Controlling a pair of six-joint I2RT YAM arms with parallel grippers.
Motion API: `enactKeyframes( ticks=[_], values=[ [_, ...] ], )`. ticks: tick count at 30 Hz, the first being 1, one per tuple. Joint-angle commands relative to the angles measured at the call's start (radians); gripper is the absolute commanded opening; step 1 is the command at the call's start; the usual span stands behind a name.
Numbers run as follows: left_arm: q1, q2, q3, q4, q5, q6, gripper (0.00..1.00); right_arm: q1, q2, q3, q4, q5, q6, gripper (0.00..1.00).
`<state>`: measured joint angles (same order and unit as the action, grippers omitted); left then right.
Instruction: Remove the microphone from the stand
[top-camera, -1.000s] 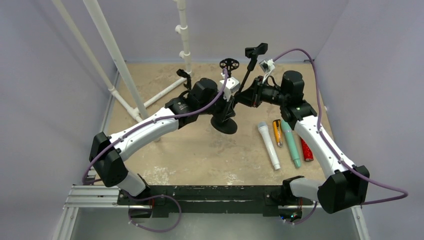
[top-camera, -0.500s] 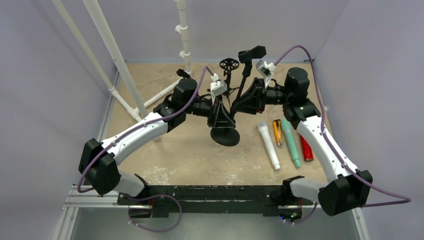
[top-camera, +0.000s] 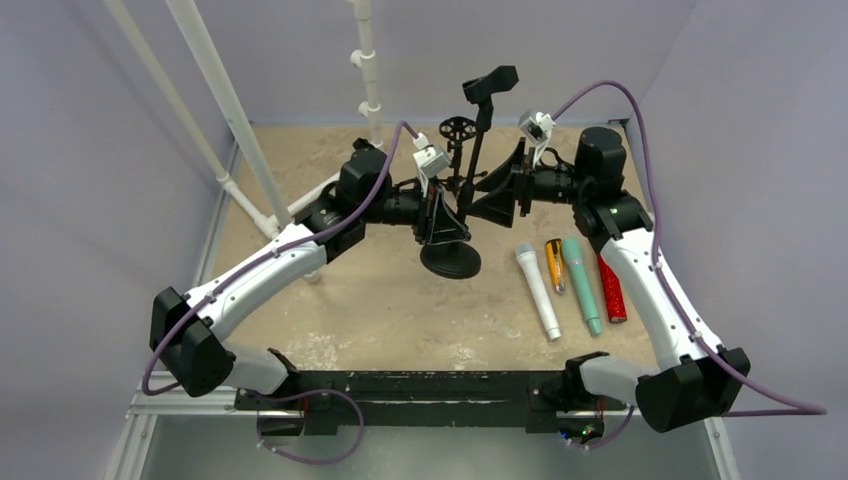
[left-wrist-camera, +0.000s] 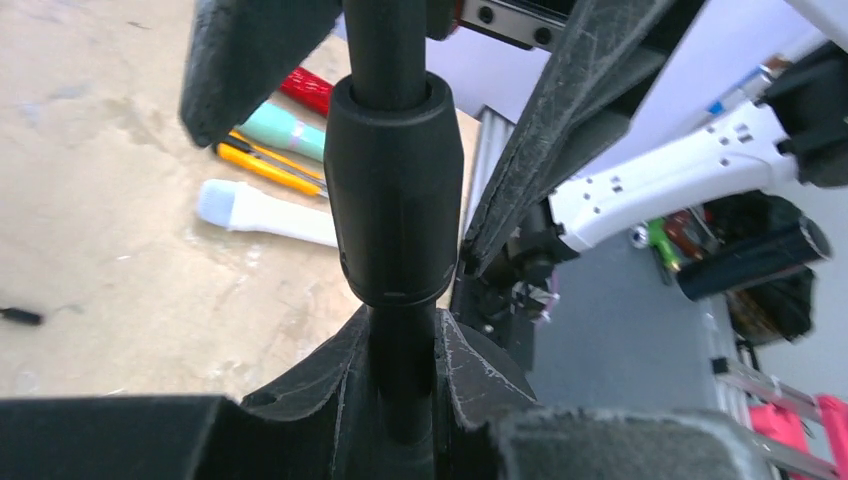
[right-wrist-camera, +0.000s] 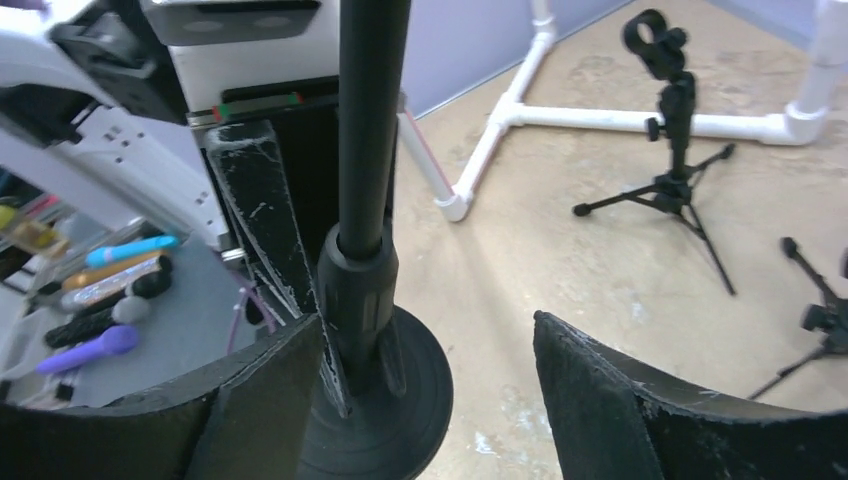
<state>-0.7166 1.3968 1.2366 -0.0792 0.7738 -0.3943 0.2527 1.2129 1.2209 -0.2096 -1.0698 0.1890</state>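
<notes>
Currently the left gripper (top-camera: 443, 214) clamps the black round-based stand pole (top-camera: 472, 150) low, the right gripper (top-camera: 492, 196) open astride it, white tubular microphone (top-camera: 537, 292) nearby.

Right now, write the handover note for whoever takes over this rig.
Left gripper: shut on the stand, low on its pole.
Right gripper: open, jaws either side of the pole, gripping nothing.
Two mics lie on the table, right of the stand.
Done: stand braced. Left: check the clip on top; I cannot tell whether it holds a mic.
</notes>
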Motion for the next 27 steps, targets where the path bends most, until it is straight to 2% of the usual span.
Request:
enactKeyframes(
  ticks=[1,7,12,21,27],
  values=[
    [-0.027,-0.055,0.103,-0.079,-0.223,0.081,0.0,-0.004,-0.057,0.074,-0.058,0.154,0.001,0.77],
    [-0.085,-0.018,0.163,-0.167,-0.37,0.142,0.0,-0.004,-0.046,0.07,-0.013,0.175,0.08,0.8],
    [-0.101,0.018,0.202,-0.205,-0.442,0.154,0.0,-0.005,-0.04,0.057,0.024,0.19,0.123,0.79],
    [-0.143,0.076,0.255,-0.246,-0.506,0.183,0.0,-0.001,-0.016,-0.039,0.149,0.186,0.228,0.52],
    [-0.144,0.085,0.265,-0.248,-0.506,0.179,0.0,0.003,-0.022,-0.11,0.179,0.198,0.231,0.41]
  ],
)
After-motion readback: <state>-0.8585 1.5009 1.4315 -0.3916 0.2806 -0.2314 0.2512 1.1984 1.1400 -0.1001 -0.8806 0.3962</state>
